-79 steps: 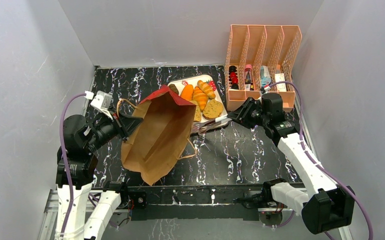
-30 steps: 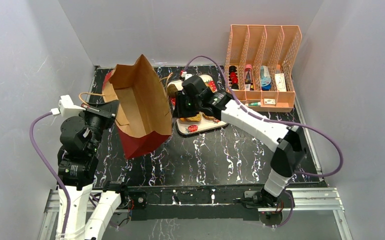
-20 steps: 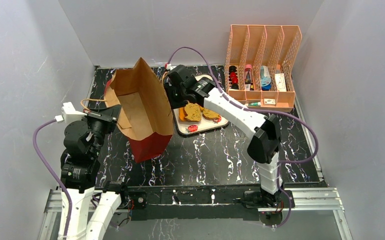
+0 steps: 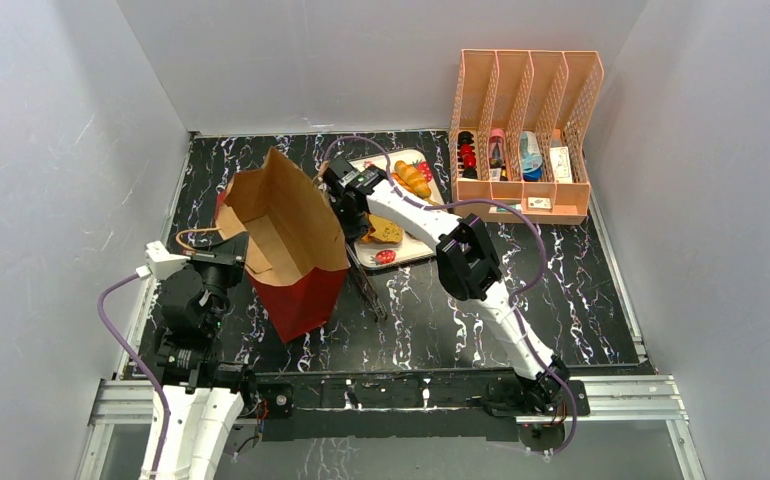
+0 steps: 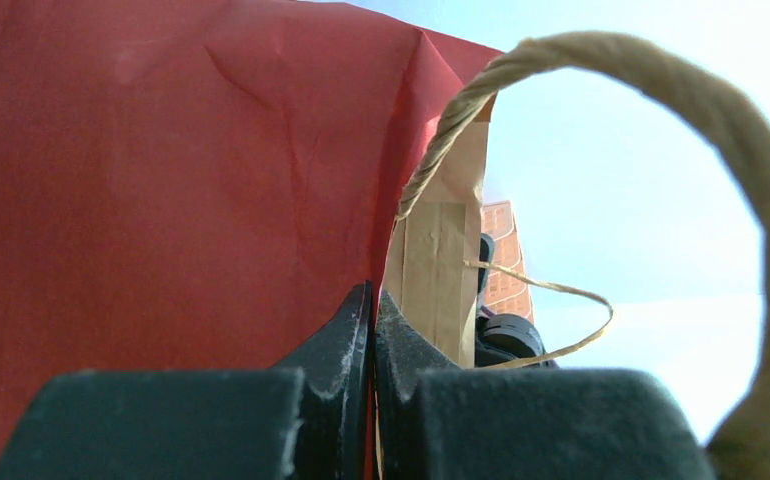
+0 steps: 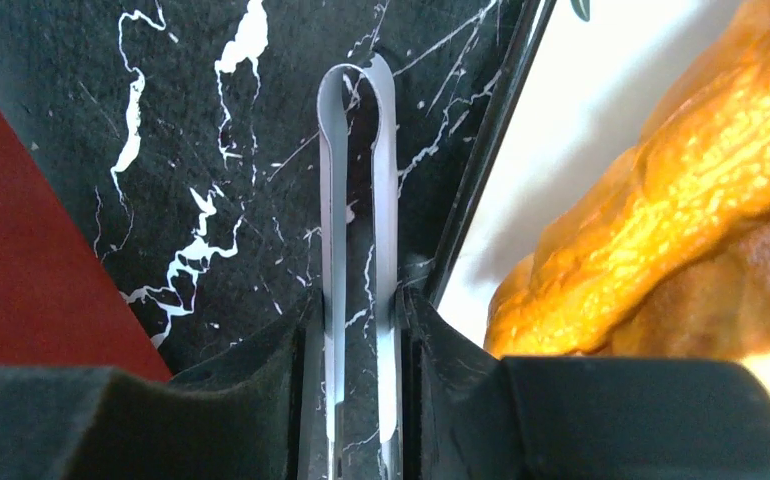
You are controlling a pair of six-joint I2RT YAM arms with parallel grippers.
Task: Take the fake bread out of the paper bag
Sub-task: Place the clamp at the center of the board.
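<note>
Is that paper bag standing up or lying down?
Standing. The paper bag sits red bottom down, mouth open upward; the left gripper pinches its edge.

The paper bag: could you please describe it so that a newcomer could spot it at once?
On the black marbled table, look left of the peach file rack and the white tray. There stands the paper bag. Unlike its neighbours it is creased paper, brown kraft above and red below, open-mouthed, with thin twine handles.

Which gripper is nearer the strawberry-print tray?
Right. The right gripper, holding metal tongs, is at the tray's left edge; the left gripper clamps the paper bag's opposite side.
</note>
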